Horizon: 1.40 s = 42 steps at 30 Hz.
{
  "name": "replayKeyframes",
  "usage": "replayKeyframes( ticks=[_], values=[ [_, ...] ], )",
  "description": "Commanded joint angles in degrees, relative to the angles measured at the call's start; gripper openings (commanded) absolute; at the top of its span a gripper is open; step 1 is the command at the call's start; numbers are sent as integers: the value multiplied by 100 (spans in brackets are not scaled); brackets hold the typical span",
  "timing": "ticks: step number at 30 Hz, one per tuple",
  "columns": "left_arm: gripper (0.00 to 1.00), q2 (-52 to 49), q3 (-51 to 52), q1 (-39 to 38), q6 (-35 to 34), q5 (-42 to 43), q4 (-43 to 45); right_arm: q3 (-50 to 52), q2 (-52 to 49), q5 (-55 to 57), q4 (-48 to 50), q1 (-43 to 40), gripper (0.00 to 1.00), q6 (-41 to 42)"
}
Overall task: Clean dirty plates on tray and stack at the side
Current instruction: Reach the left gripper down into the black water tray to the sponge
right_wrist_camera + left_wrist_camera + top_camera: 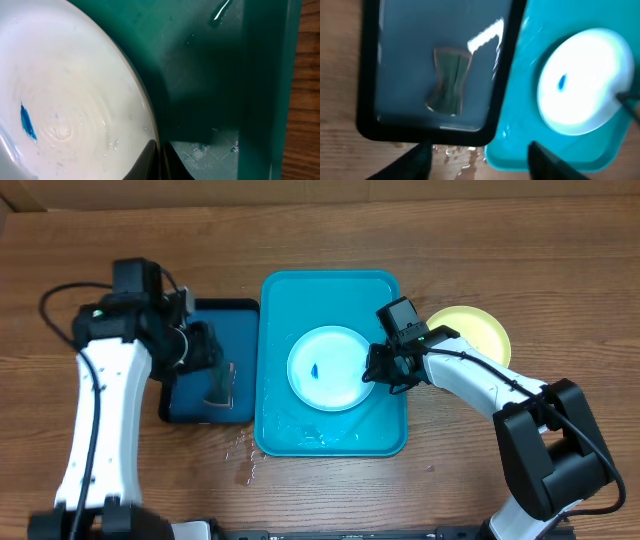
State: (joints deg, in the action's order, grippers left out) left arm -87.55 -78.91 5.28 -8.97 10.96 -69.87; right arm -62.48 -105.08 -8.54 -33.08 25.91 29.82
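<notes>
Overhead view, from the left: the left claw [205, 352] hangs released over the dark blue tray [200, 408], its fingers apart and empty above a waisted sponge [220, 384]. In the middle of the turquoise tray [300, 300] lies the light blue plate [335, 352], round and shallow, with a pale centre and one small blue smear [315, 370]. It looks light, thin and stiff. The water beaded around it suggests a slippery surface, so the raised rim is the place to hold it. The right claw [383, 372] is clenched on that rim at the plate's right edge. A yellow-green plate [475, 330] rests on the desk [120, 240], just right of the tray.
</notes>
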Motion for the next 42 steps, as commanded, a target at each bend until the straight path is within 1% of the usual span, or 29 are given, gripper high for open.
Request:
replayKeyframes(
  ticks=[1, 3, 5, 9, 11, 12, 14, 15, 17, 18, 20, 23, 25, 28, 33, 38, 42],
  values=[
    [57, -326, 98, -42, 90, 46, 9, -87, 114, 55, 2, -26, 5, -4],
    [55, -555, 98, -96, 195, 48, 74, -87, 114, 55, 4, -26, 5, -4],
    [49, -734, 98, -164, 409, 46, 160, -87, 114, 55, 0, -26, 5, -7],
    [48, -1040, 98, -354, 726, 48, 240, -87, 114, 52, 0, -26, 5, -4],
    [44, -1161, 98, -472, 955, 39, 240, -87, 114, 52, 0, -26, 5, -4],
    [42, -1241, 98, -549, 1078, -96, 245, -87, 114, 55, 0, -26, 5, -4],
    [40, -1331, 98, -638, 1071, -431, 267, -87, 114, 55, -2, -26, 5, -7],
    [36, -1370, 98, -682, 1071, -562, 271, -87, 114, 55, -4, -26, 5, -7],
    [32, -1480, 98, -750, 1062, -671, 275, -87, 114, 55, -7, -26, 5, -7],
    [31, -1537, 98, -761, 1008, -708, 269, -87, 114, 55, -11, -26, 5, -7],
    [32, -1648, 98, -761, 828, -855, 236, -87, 114, 55, -15, -26, 5, -7],
    [34, -1814, 101, -752, 448, -1292, 188, -87, 114, 57, -17, -26, 5, -9],
    [38, -1904, 101, -745, 306, -1434, 166, -87, 114, 57, -17, -26, 5, -26],
    [40, -2031, 105, -745, 293, -1434, 173, -87, 114, 76, -24, -26, 5, -26],
    [41, -2120, 109, -745, 289, -1484, 190, -87, 114, 76, -24, -26, 5, -26],
    [41, -2122, 125, -745, 20, -1572, 415, -87, 114, 76, -24, -26, 5, -26],
    [43, -2122, 153, -745, -9, -1493, 568, -87, 114, 76, -24, -26, 5, -26]
  ],
)
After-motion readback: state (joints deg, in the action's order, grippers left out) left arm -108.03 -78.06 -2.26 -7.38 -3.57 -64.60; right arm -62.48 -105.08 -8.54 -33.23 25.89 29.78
